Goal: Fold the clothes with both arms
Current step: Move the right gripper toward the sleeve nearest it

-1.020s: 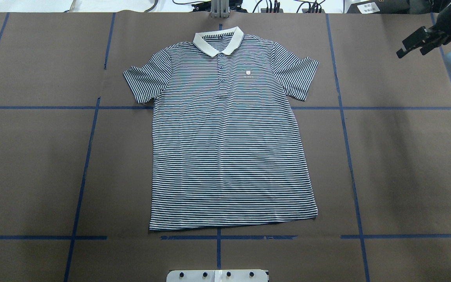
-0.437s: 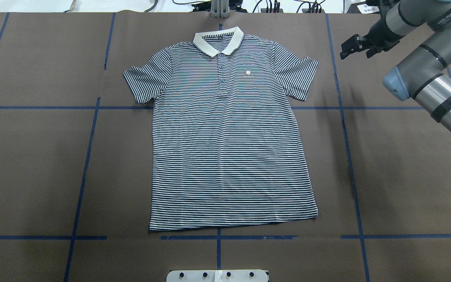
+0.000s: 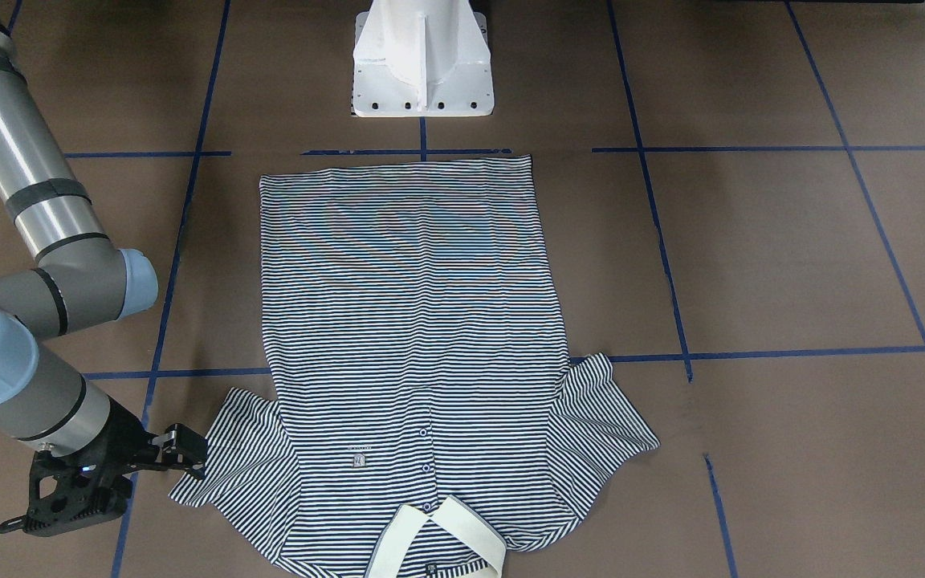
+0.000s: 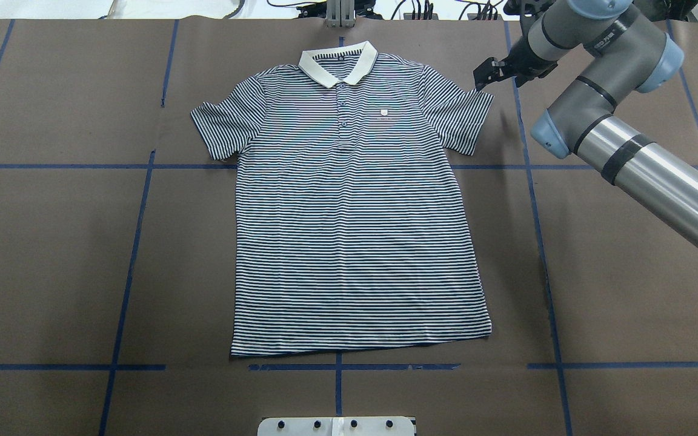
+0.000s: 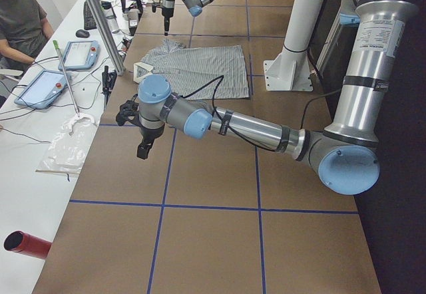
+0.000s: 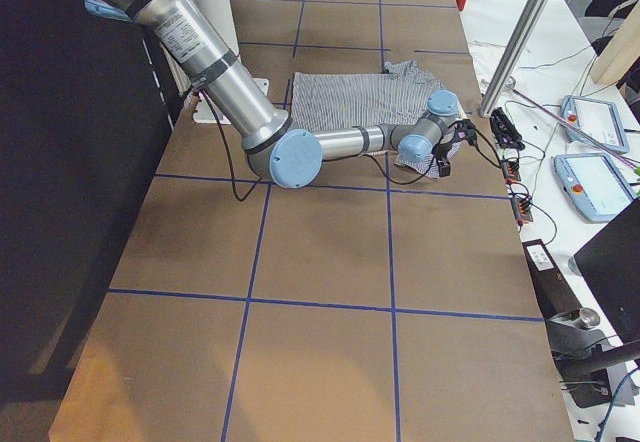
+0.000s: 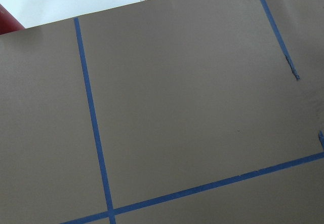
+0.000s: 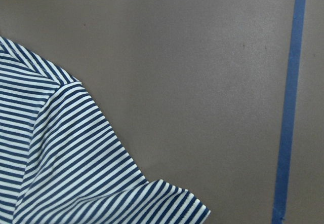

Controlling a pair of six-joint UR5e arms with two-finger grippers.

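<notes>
The striped polo shirt (image 4: 355, 230) lies flat and face up on the brown table cover, collar at the far side; it also shows in the front view (image 3: 414, 321). My right gripper (image 4: 486, 72) hovers just beyond the outer top corner of the shirt's right-hand sleeve (image 4: 461, 115), fingers apart and empty. In the front view the right gripper (image 3: 189, 452) is at the sleeve edge. The right wrist view shows that sleeve (image 8: 61, 158) on bare cover. My left gripper (image 5: 143, 149) shows only in the left side view, over bare cover far from the shirt; I cannot tell whether it is open or shut.
The white pedestal base (image 3: 422, 72) stands at the near edge behind the shirt's hem. Blue tape lines (image 4: 531, 181) grid the brown cover. A metal post (image 4: 340, 15) and cables line the far edge. An operator (image 5: 20, 14) and teach pendants (image 5: 46, 88) are beside the table.
My right arm has swung left from the table's far right edge, bringing its gripper over to the outer corner of the shirt's sleeve. The shirt has not moved.
</notes>
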